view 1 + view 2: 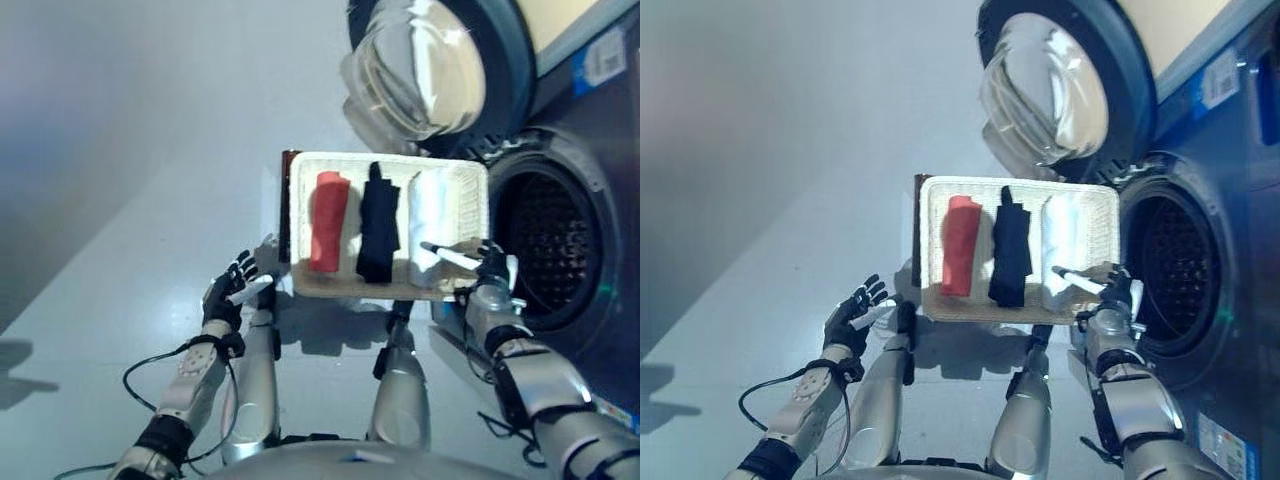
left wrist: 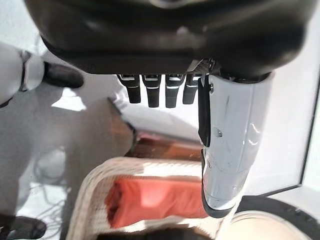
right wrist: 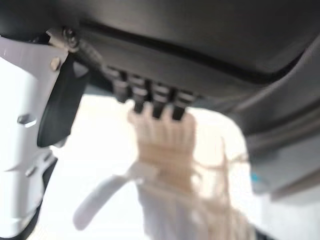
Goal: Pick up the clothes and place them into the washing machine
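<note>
Clothes, 3 rolls, red (image 1: pixel 329 220), black (image 1: pixel 379 222), white (image 1: pixel 428 215), lay in my white basket (image 1: pixel 470 190) beside the washer drum (image 1: pixel 552 240); its door (image 1: pixel 430 65) hung open above. Right hand (image 1: pixel 487 268) fingers spread at the basket's edge; left hand (image 1: pixel 232 290) fingers relaxed, clear.

Three rolled clothes (image 1: pixel 378 222), one basket (image 1: pixel 460 176), one washing machine (image 1: pixel 585 200)

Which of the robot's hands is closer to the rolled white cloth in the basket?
Right. The right hand reaches over the basket's near corner beside the rolled white cloth; the left hand hangs open, off the woven basket's other end.
</note>
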{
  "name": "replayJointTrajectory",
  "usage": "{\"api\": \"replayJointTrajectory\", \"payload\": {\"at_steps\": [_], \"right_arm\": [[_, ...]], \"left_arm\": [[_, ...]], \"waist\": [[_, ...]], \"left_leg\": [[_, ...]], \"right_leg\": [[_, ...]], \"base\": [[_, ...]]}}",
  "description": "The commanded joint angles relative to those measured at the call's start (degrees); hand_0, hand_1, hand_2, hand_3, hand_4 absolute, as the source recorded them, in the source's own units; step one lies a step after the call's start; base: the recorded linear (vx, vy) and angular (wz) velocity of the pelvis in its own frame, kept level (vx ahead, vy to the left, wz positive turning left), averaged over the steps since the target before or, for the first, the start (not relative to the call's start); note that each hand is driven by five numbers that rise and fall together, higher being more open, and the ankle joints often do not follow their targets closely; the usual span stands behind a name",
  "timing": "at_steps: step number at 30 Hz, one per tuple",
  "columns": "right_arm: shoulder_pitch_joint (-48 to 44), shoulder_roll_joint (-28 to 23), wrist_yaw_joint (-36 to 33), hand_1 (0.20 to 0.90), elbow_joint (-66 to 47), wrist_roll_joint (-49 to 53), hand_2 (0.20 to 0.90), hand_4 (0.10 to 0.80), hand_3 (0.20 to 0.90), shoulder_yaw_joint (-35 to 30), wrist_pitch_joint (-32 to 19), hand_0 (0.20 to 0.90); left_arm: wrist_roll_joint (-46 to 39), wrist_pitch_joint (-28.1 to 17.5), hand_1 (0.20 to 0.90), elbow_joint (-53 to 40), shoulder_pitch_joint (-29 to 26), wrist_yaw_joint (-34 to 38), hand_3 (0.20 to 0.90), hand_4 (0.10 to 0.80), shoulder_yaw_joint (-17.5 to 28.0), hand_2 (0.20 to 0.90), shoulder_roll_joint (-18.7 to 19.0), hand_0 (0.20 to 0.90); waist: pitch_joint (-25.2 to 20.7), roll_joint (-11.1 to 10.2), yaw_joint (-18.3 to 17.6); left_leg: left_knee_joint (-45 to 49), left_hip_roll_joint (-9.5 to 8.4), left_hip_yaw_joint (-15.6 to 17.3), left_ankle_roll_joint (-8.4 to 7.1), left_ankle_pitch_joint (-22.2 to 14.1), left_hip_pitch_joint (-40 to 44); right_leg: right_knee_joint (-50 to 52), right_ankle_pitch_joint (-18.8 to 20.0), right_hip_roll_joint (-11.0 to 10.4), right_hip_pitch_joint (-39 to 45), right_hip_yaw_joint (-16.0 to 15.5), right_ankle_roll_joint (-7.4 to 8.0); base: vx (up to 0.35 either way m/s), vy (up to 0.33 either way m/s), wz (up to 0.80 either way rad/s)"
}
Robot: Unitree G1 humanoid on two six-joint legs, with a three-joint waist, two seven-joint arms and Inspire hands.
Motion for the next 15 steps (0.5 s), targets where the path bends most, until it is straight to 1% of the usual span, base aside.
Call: {"api": "replayJointTrajectory", "payload": {"at_steps": [1, 4, 8, 15], "right_arm": [[-1.79, -4.78, -2.95, 0.9, 0.38, -0.72, 0.9, 0.8, 0.9, -0.42, -1.2, 0.9], [-1.62, -4.46, -3.27, 0.9, -0.49, -0.73, 0.9, 0.8, 0.9, -0.52, -1.33, 0.9], [-1.68, -4.2, -3.89, 0.9, 0.11, -0.48, 0.9, 0.8, 0.9, -1.39, -1.18, 0.9], [-0.64, -1.11, -4.78, 0.9, 1.46, -0.59, 0.9, 0.8, 0.9, -2.15, -0.64, 0.9]], "left_arm": [[-0.26, -3.65, 0.9, -5.92, 2.59, -1.16, 0.9, 0.8, -0.67, 0.9, 2.26, 0.9], [-0.21, -3.76, 0.9, -4.7, 1.64, -0.75, 0.9, 0.8, -1.41, 0.9, 1.76, 0.9], [-0.2, -3.77, 0.9, -4.19, 1.03, -0.62, 0.9, 0.8, -2.41, 0.9, 1.49, 0.9], [-0.89, -3.91, 0.9, -3.36, 1.39, -0.54, 0.9, 0.8, -2.73, 0.9, 1.13, 0.9]], "waist": [[-3.0, 0.38, 1.02], [-2.73, 0.74, 1.05], [-2.79, 1.49, 0.99], [-3.28, 2.26, 2.28]], "left_leg": [[-0.64, 0.85, -0.8, -0.18, 1.48, -1.13], [0.54, 0.28, -0.99, -0.15, 1.25, -2.81], [2.92, -0.47, -1.19, -0.39, 0.79, -5.52], [3.62, -1.66, -1.89, 0.21, 0.33, -7.12]], "right_leg": [[9.27, -3.75, -3.78, -1.1, 0.1, 1.53], [9.98, -4.0, -4.28, -1.83, -0.08, 1.6], [12.1, -4.57, -5.51, -3.37, -0.65, 1.49], [11.79, -4.56, -6.37, -2.78, -1.99, 1.99]], "base": [[0.006, 0.015, 0.04], [-0.003, 0.014, 0.14], [0.005, 0.013, 0.16], [0.022, 0.016, 0.17]]}}
